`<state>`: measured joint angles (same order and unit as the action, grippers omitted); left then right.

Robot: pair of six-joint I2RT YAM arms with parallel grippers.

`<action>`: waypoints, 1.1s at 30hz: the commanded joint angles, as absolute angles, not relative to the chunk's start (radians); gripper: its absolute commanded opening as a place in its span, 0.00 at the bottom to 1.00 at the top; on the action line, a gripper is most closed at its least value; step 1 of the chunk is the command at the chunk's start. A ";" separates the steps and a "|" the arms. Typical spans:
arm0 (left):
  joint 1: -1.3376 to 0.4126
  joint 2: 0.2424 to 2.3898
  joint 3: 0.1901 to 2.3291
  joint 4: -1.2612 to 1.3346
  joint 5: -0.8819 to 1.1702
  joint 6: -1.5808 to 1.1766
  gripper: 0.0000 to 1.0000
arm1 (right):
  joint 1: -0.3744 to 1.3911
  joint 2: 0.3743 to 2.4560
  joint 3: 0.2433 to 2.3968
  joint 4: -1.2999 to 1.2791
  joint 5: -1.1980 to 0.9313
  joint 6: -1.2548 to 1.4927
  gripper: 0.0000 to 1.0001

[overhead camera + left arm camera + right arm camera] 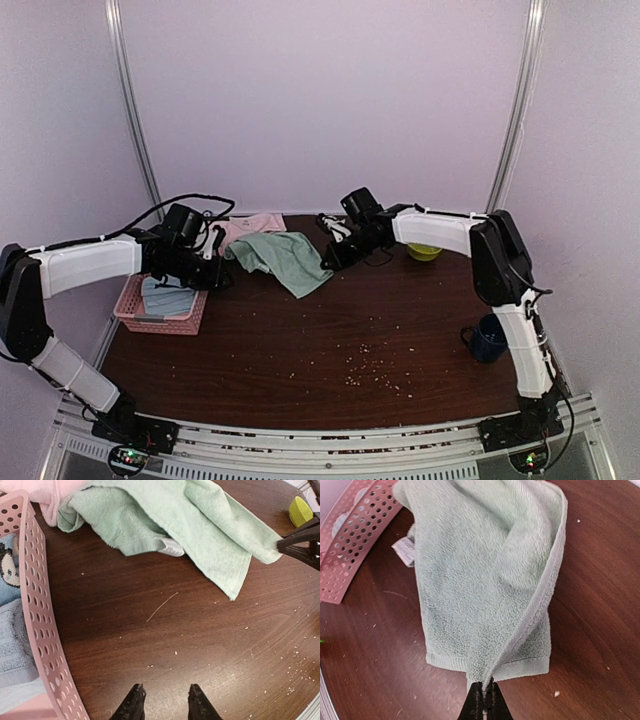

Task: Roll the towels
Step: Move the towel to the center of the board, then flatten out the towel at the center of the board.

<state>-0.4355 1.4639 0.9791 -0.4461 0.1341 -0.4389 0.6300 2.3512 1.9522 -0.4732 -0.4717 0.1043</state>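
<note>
Showing the task near its start: neither towel is rolled or laid flat yet. Clock directions are read on the overhead view, with twelve at the far wall.

At nine o'clock on the tabletop (300, 335) stands the pink basket (160, 310), holding blue-grey towels (165, 297) that are no part of the job. Just beside its far right corner hangs the left hand (165, 690), its fingers partly apart and gripping nothing, over bare wood.

At eleven o'clock the pale pink towel (252, 228) lies bunched close to the far edge. The sage green towel (290, 260) touches it and overlaps its near side, sprawling loose and creased toward the centre. At twelve o'clock the right hand (484, 687) is pinched fully closed on a corner of the green towel, so a fold stands up from the hem.

Both towels probably need spreading flat before either can be rolled, so nearly all of the work remains.

The open room runs from the centre down to six o'clock, where only scattered crumbs (368, 368) lie. To the right, a yellow-green object (425, 252) sits at one o'clock and a dark blue mug (488, 338) at four o'clock, near the right edge. Both are well apart from the towels.
</note>
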 commanded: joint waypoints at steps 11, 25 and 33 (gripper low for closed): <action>-0.436 1.512 1.159 -0.423 0.113 -0.335 0.37 | 0.497 1.616 1.571 -0.775 -0.403 -0.318 0.00; -0.468 1.920 1.369 -0.401 0.253 -0.361 0.41 | 0.369 1.623 1.284 -0.686 -0.236 -0.313 0.00; -0.481 2.091 1.460 -0.418 0.347 -0.382 0.39 | 0.360 1.652 1.274 -0.667 -0.255 -0.302 0.00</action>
<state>-0.4713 2.0388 1.4059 -0.4114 0.3019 -0.3676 0.3656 1.6569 1.2793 -0.6937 -0.2634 -0.3149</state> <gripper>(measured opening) 0.406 0.020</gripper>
